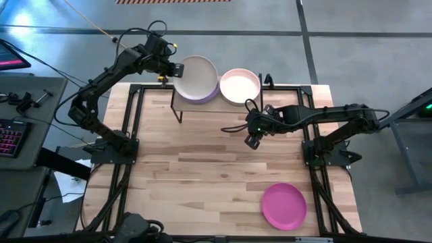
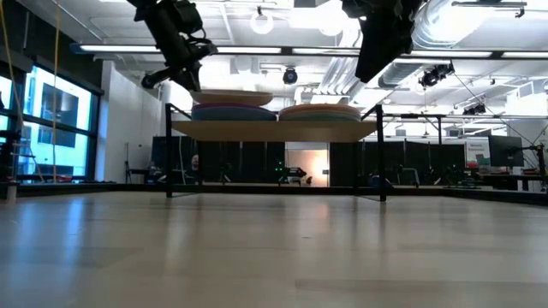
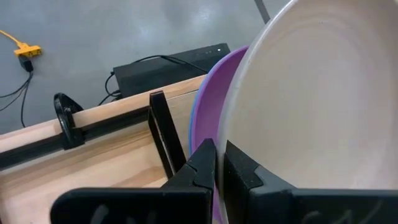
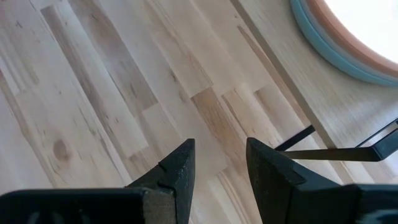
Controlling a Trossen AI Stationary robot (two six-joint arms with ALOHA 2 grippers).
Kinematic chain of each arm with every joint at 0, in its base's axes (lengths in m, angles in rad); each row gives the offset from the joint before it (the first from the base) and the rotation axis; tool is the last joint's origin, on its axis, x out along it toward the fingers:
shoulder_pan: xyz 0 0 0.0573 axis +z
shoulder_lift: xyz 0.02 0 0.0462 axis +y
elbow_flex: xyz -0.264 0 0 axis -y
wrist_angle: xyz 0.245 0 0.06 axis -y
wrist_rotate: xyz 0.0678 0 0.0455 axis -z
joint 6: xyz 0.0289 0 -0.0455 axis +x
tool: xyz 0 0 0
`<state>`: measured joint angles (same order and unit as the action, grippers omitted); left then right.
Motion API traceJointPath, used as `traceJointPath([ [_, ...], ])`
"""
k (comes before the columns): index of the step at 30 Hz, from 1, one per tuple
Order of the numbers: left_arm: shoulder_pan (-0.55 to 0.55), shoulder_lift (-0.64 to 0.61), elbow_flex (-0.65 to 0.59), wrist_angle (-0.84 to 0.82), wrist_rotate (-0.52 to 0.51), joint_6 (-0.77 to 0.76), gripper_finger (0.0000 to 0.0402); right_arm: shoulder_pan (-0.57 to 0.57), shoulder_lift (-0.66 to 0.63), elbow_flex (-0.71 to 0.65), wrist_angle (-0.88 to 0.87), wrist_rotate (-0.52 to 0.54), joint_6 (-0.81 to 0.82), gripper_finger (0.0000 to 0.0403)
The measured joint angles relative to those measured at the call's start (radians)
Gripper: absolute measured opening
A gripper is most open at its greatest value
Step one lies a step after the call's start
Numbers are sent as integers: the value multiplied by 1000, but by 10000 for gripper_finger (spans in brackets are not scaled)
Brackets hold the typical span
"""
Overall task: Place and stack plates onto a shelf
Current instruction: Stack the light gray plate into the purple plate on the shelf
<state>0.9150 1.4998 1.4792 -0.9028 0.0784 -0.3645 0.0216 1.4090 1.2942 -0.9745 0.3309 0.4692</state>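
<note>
The shelf stands at the table's far edge and carries two stacks. The cream plate tops the left stack, over a purple plate and a blue one. My left gripper is shut on the cream plate at the stack's left side. The pale pink plate tops the right stack, whose peach and teal rims show in the right wrist view. The magenta plate lies flat on the table near its right near corner. My right gripper hangs open above bare table, nearer than the shelf. My left gripper pinches the cream plate's rim on its left side, one finger on the inner face and one on the outside. The fingers come from the table's left, slanting down. The plate lies over the left stack, its held side slightly raised.
Black metal frame rails run along the table's edges. The shelf's thin black legs stand on the table. Bare wood lies between the shelf and the magenta plate. A keyboard and a side table sit off the left edge.
</note>
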Motion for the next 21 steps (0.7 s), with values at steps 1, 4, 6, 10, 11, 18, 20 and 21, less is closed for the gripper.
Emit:
traceJointPath([
  [1, 0, 0, 0, 0, 0, 0, 1, 0, 0, 0, 0, 0, -2, 124],
  [4, -12, 12, 0, 0, 0, 0, 1, 0, 0, 0, 0, 0, -3, 124],
  [6, -18, 26, 0, -1, 0, 0, 1, 0, 0, 0, 0, 0, -3, 124],
  [10, -35, 50, 0, 4, -2, 10, 1, 0, 0, 0, 0, -1, -2, 124],
  [11, -35, 52, -1, 3, -2, 9, 1, 0, 0, 0, 0, -1, 0, 124],
  [18, -32, 49, -1, 16, -2, 2, 4, 1, 0, 0, 0, -1, 18, 124],
  [20, -32, 49, -1, 16, -2, 2, 8, 1, 0, 0, 0, -2, 23, 124],
  [21, -32, 49, -1, 16, -2, 1, 11, 1, 0, 0, 0, -2, 23, 124],
])
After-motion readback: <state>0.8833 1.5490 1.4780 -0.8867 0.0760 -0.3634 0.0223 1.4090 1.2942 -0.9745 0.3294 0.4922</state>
